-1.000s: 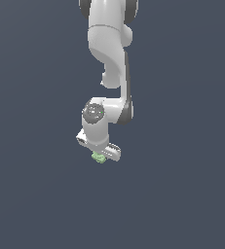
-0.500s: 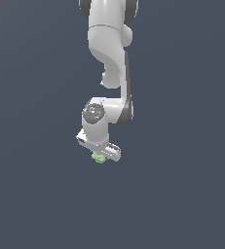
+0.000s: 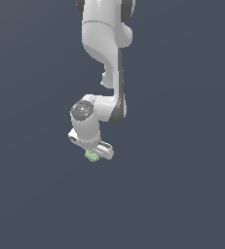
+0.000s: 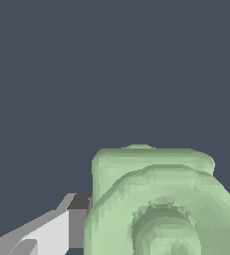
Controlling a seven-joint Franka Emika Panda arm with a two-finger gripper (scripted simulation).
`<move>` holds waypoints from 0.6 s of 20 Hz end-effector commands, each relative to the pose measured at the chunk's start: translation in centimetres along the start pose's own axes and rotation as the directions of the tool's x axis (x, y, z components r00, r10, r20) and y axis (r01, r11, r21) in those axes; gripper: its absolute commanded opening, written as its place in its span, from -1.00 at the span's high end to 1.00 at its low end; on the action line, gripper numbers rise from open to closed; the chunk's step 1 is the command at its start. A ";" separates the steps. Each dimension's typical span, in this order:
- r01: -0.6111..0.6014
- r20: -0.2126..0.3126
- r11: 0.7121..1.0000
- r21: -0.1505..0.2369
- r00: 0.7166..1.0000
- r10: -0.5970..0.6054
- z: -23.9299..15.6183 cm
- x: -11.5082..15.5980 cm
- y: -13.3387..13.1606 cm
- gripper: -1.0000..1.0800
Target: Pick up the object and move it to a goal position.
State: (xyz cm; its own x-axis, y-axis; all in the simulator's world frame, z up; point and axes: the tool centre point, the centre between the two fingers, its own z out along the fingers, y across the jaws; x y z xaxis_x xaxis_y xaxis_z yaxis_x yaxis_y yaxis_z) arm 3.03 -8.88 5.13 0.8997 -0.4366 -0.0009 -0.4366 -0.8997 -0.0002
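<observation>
Green knob [image 3: 91, 156] sits pinched between the white arm's [image 3: 102, 58] jaws.

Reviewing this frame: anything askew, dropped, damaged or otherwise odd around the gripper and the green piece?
Nothing stands out. The pale green object sits right under the white gripper, and in the wrist view it fills the space beside one finger. The jaws clamp it.

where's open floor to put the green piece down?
The dark surface shows bare on all sides of the arm in the exterior view: left, right and below the gripper. The only crowded spot is at the gripper itself, where the green object sits beside a white finger.
</observation>
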 end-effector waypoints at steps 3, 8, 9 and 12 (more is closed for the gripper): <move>-0.002 -0.001 1.000 0.000 1.000 0.002 -1.2 1.5 3.5 1.00; -0.002 -0.001 1.000 0.000 1.000 0.002 -2.0 2.5 5.8 1.00; -0.002 -0.001 1.000 0.000 1.000 0.002 -2.1 2.6 6.0 1.00; -0.002 -0.001 1.000 0.000 1.000 0.002 -2.1 2.7 6.0 1.00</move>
State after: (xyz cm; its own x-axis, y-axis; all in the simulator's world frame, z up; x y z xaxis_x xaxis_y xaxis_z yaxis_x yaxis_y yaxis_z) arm 2.76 -15.53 7.24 0.8977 -0.4405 0.0006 -0.4405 -0.8977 0.0005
